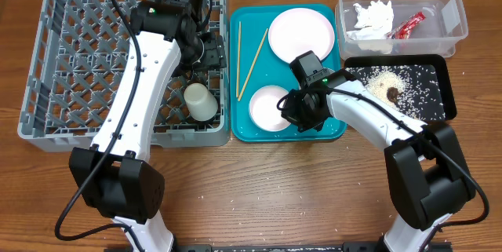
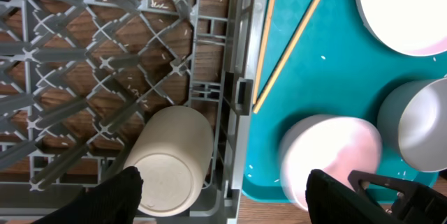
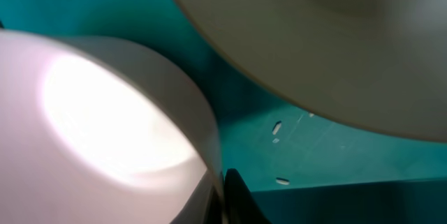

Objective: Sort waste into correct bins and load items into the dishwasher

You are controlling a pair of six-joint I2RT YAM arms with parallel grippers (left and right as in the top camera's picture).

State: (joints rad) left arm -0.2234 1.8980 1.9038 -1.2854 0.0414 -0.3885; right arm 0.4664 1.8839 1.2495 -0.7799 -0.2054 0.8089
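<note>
The grey dishwasher rack (image 1: 70, 63) holds a small white cup (image 1: 201, 101) standing upside down near the right wall. My left gripper (image 1: 205, 54) hovers open above it; the left wrist view shows the cup (image 2: 171, 162) between and just ahead of the fingers (image 2: 225, 183). On the teal tray lie the white plate (image 1: 300, 32), the chopsticks (image 1: 248, 60) and the white bowl (image 1: 268, 108). My right gripper (image 1: 295, 111) grips the bowl's right rim; one finger (image 3: 235, 196) presses its outer wall (image 3: 105, 112). A shaded smaller dish (image 2: 419, 123) sits beside the bowl.
The clear tub (image 1: 447, 5) at the back right holds the napkin (image 1: 371, 18) and the red wrapper (image 1: 409, 24). The black tray (image 1: 439, 67) holds rice (image 1: 416, 87) and a brown scrap (image 1: 391, 92). Loose grains lie on the teal tray (image 1: 247, 122).
</note>
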